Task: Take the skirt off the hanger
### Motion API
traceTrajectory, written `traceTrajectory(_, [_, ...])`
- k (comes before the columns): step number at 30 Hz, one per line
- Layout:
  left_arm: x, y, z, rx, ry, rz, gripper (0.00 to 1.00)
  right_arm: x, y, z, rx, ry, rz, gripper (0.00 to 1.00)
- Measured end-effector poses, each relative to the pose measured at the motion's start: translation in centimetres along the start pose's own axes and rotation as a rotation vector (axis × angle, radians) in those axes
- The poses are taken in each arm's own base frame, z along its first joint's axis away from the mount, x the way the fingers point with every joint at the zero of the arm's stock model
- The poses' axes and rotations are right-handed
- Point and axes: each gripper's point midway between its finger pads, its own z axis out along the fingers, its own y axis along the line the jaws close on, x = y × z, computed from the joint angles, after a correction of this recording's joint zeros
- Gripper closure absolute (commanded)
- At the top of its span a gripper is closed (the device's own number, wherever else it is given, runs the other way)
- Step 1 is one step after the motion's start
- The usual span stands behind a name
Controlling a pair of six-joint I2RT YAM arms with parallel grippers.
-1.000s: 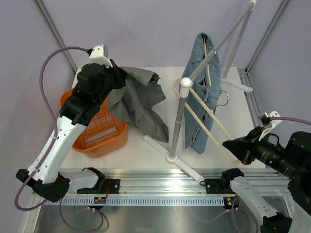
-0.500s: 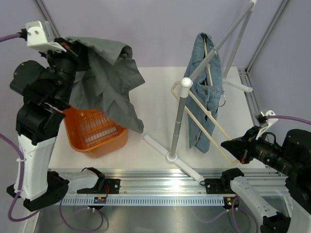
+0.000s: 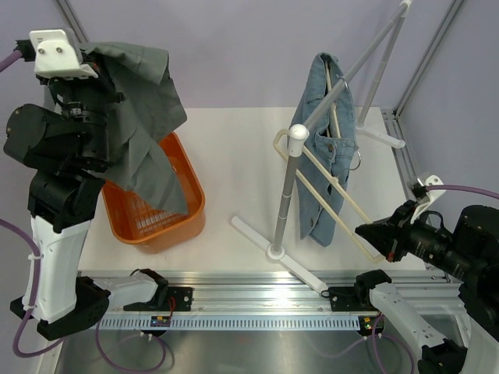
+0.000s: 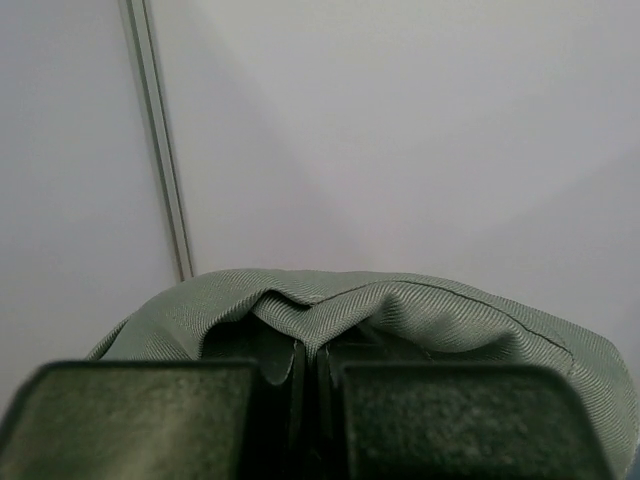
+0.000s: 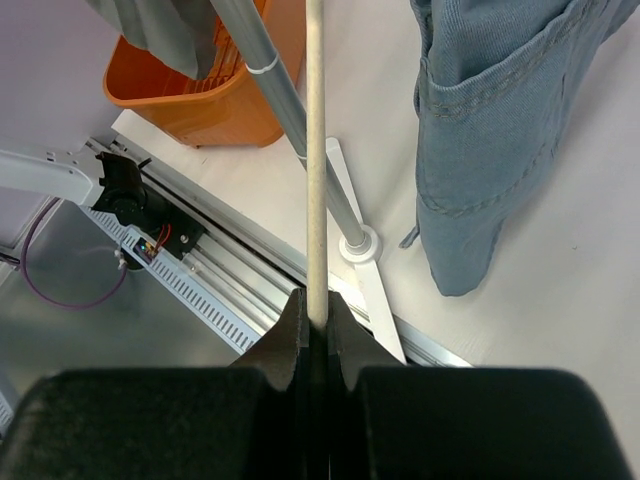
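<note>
The grey-green skirt (image 3: 144, 101) hangs free of the hanger from my left gripper (image 3: 93, 58), which is raised high at the far left and shut on a fold of the cloth (image 4: 430, 310). The skirt's lower end drapes down into the orange basket (image 3: 193, 204). The bare beige wooden hanger (image 3: 341, 216) slants from beside the rack post to the right front. My right gripper (image 3: 373, 235) is shut on its lower bar (image 5: 315, 150), with the rod pinched between the jaws.
A white clothes rack with its post (image 3: 287, 195) and long foot stands mid-table. A blue denim garment (image 3: 327, 101) hangs over its sloping bar, close to the hanger. The basket (image 5: 190, 100) sits at the table's left front.
My left arm has swung up and to the left with the skirt, which now hangs over the basket. The right arm and the hanger have stayed put.
</note>
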Motion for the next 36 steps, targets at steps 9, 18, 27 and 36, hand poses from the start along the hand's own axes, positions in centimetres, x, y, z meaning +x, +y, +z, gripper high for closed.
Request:
traceTrajectory(9, [4.0,-1.0,0.4,0.01,0.051,0.08,1.0,0.5,-0.5,0.9,0.002,0.038,0.004,1.0])
traceTrajectory(18, [16.1,-2.7,-5.7,0.09,0.316,-0.079,1.0,1.7,-1.2,2.0,0.005,0.072,0.038,1.0])
traceTrajectory(27, [19.3,-0.6,-10.6,0.002,0.47,-0.241,1.0,1.5,-0.8,1.3,0.002,0.056,0.031,1.0])
traceTrajectory(36, [24.7,2.8,-12.9,-0.215,0.689,-0.112,1.0,0.4,0.2,0.5,-0.029,0.022,-0.005,1.0])
